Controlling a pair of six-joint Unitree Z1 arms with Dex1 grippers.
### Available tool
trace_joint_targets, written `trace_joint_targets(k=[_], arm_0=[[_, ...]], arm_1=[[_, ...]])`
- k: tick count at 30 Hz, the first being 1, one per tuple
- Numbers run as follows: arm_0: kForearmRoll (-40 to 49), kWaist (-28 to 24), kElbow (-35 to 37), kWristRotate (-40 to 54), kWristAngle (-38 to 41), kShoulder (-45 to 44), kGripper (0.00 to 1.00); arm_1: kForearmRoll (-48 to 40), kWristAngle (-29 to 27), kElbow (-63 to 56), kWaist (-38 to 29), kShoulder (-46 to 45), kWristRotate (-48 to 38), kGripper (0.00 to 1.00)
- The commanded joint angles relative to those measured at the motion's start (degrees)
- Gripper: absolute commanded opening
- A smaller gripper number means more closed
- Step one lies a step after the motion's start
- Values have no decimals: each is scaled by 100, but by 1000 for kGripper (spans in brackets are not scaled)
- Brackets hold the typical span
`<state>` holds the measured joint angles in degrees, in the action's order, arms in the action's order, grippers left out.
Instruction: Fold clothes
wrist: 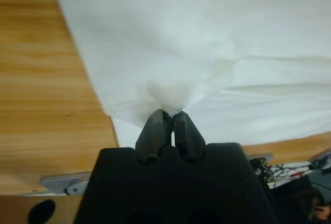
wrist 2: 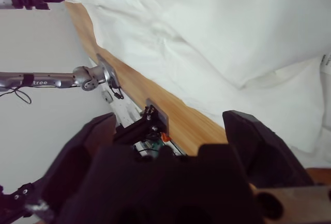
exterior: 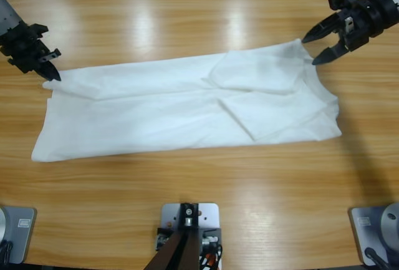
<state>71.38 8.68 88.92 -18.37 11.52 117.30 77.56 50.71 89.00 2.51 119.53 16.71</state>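
From my remote seat, the high view looks down on a long wooden table [exterior: 187, 27] with a white T-shirt [exterior: 156, 111] spread lengthwise across its middle, folded into a long band that runs from the left side toward the right. At the far left, my left pincer [exterior: 51, 75] comes in from the left edge and is closed tight on the upper left corner of the T-shirt; in the left wrist view its two black jaws meet on a small bunched tuft of the white cloth [wrist: 165, 97], with bare table wood showing to the side. Moving right, the cloth lies mostly flat, with a sleeve folded over the body near the right end and soft creases around it. At the far right, my right pincer [exterior: 315, 45] reaches in from the upper right corner with its jaws spread wide, hovering near the upper right corner of the T-shirt without clamping it. The right wrist view shows those jaws well apart, with white cloth [wrist 2: 217, 32] beyond them.
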Motion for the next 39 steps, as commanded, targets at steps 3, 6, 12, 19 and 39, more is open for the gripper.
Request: trace_joint_targets(k=[3, 6, 12, 19, 39], arm_0=[[-110, 41, -410, -132, -176, -149, 0], [-115, 65, -495, -126, -152, -264, 0], [-133, 107, -514, -123, -157, -457, 999], [-154, 331, -509, -61, -333, -949, 1000], [-423, 705, -834, -44, -382, -1642, 1000]], arm_1=[[-83, -26, -251, -57, -244, 8, 839], [-83, -26, -251, -57, -274, -1, 839], [-66, -26, -286, -57, -353, -1, 861], [-80, -26, -344, -57, -490, -1, 1000], [-2087, -507, -1406, -477, -474, -1181, 973]])
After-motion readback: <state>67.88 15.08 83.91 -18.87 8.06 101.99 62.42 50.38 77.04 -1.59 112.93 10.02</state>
